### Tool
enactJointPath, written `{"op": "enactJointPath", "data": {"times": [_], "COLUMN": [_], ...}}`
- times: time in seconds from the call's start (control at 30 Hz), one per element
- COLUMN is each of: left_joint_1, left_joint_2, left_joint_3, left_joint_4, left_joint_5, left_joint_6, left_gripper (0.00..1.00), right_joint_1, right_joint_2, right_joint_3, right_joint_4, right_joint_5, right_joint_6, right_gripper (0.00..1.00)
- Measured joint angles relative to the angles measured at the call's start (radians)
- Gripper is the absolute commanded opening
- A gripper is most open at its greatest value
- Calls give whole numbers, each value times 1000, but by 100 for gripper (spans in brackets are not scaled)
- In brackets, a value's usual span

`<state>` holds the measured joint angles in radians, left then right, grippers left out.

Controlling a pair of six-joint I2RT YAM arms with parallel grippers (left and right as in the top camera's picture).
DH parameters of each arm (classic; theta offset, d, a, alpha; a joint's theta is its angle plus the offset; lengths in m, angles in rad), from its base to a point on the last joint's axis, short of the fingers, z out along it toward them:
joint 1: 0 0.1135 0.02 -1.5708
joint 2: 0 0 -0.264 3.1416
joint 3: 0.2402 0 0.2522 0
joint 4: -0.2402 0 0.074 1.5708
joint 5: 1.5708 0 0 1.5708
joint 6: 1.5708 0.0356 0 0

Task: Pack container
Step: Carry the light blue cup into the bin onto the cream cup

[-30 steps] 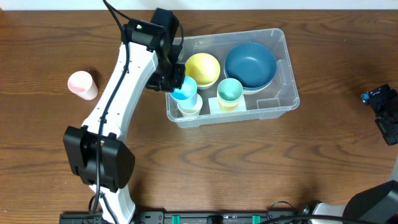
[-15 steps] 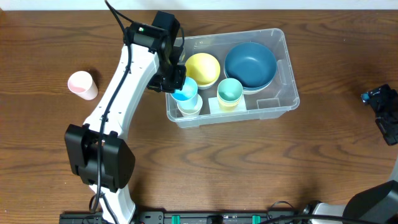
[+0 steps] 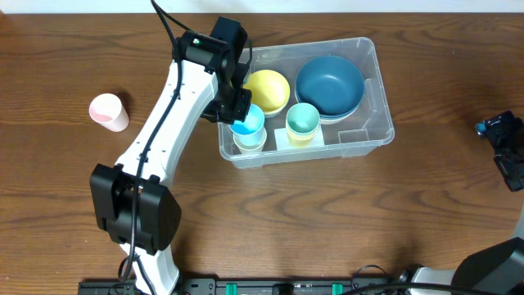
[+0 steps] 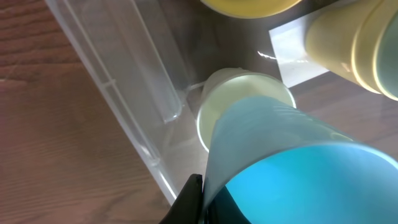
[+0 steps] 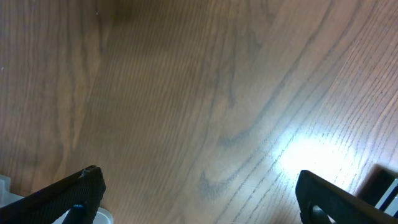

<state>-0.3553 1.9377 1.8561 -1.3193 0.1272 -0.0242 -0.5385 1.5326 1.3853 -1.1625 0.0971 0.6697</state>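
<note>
Crowding the blue cup (image 3: 246,121) are a yellow bowl (image 3: 268,88), cream cup (image 4: 249,93), container (image 4: 134,93) wall.

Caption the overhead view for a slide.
Left gripper holds a blue cup over a pale cup in the container, beside a yellow bowl; a pink cup sits outside.

Clear glossy plastic container (image 3: 379,90) on matt wood-grain table (image 3: 327,221).

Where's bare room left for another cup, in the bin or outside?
In the container, only the front-right corner to the right of the white label, beside the teal cup. The yellow bowl, dark blue bowl and blue cup crowd the rest. The table is bare in front.
</note>
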Motion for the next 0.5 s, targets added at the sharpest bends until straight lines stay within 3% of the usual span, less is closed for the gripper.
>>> {"op": "enactJointPath", "data": {"times": [0.37,0.5], "left_joint_1": [-1,-5], "left_joint_2": [0,0], "left_joint_3": [0,0], "left_joint_4": [0,-1], "left_joint_5": [-8,-9], "left_joint_6": [3,8], "left_gripper": [6,17], "right_joint_1": [0,0], "right_joint_2": [0,0], "right_joint_3": [0,0], "right_joint_4": [0,0], "right_joint_5": [0,0], "right_joint_6": [0,0], "right_gripper": [99,99]}}
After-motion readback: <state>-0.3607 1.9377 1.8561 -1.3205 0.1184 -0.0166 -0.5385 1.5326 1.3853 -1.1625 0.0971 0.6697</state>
